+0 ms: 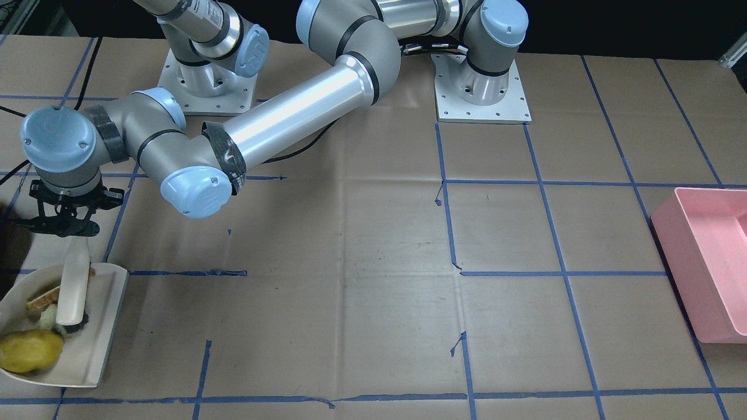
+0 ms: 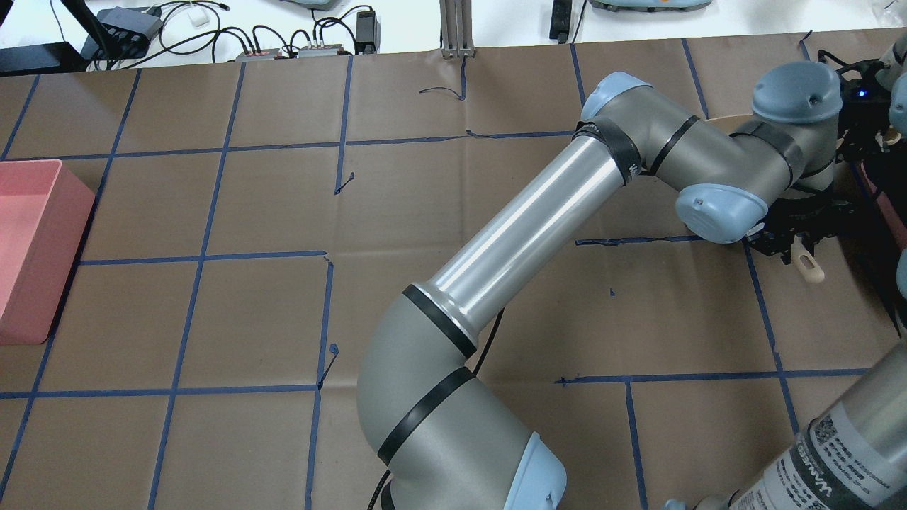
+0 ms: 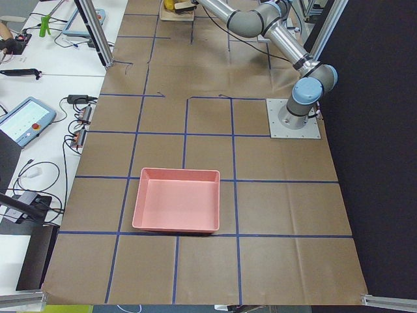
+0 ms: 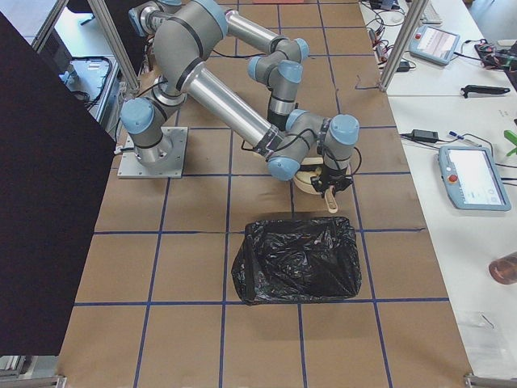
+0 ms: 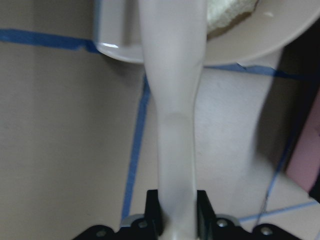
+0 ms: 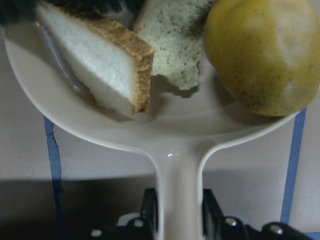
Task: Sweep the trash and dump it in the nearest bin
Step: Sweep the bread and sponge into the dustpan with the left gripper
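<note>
In the front-facing view the left tool (image 1: 73, 230) hung near the left edge of the view. It was closed on the white handle of a brush (image 1: 74, 286), whose dark bristles lay in the dustpan (image 1: 96, 344) just below it. All the trash lay on the dustpan. The yellow-green fruit (image 1: 29, 350) was farthest from that tool, and the crusted bread piece (image 1: 44, 298) and the pale bread piece (image 1: 48, 315) lay beside the bristles. The sweeping looked done; the dumping was not yet done. The pink bin (image 1: 709, 262) stood well apart from the left tool, across the bench.

In the overhead view the left arm covered nearly the whole dustpan. Only the end of the brush handle showed beyond the left tool, and the trash was hidden.

In the exterior left view only the pink bin was clear. The tools were small and cut off at the top edge.

In the exterior right view a black-bagged bin (image 4: 297, 259) sat just beside the dustpan, far nearer the tools than the pink one. I judged it the place to dump.

In the left wrist view the left tool's fingers (image 5: 152, 212) pinched the brush handle, only the handle's width apart. A pinkish shape at the edge was too blurred to name.

In the right wrist view the right tool (image 6: 178, 207) was clamped on the dustpan's handle, with the three pieces just ahead of it. I could not tell whether the dustpan rested on the bench or was lifted.
</note>
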You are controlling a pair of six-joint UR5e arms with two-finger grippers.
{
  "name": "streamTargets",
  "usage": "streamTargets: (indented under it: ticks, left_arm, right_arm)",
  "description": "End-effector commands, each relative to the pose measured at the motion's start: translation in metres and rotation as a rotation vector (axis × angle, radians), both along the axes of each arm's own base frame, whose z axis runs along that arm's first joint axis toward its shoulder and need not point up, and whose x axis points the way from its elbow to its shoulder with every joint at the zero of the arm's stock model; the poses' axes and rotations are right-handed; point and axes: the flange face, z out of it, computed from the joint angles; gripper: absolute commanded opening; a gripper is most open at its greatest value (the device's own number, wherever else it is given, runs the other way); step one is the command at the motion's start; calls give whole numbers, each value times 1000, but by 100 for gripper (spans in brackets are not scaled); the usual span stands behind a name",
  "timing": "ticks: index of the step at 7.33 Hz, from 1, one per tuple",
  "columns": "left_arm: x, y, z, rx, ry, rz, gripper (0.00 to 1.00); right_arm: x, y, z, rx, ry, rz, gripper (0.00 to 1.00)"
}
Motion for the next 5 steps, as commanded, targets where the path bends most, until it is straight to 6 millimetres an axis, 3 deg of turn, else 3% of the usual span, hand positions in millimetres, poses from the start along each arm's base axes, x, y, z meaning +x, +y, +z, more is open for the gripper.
streamTargets:
  ticks: [1,2,5]
  left_arm:
    - [25,-18,-4,-15,-101,-6,0]
    - [39,-23,-9,-36,-175,-47,0]
    - [95,-39,63,2,-270,-15,0]
  right_arm:
    - [1,0,-1,2,-3,-6,2]
    - [0,0,-1,2,-3,-7,2]
    - [3,-1,3,-19,-30,-4,2]
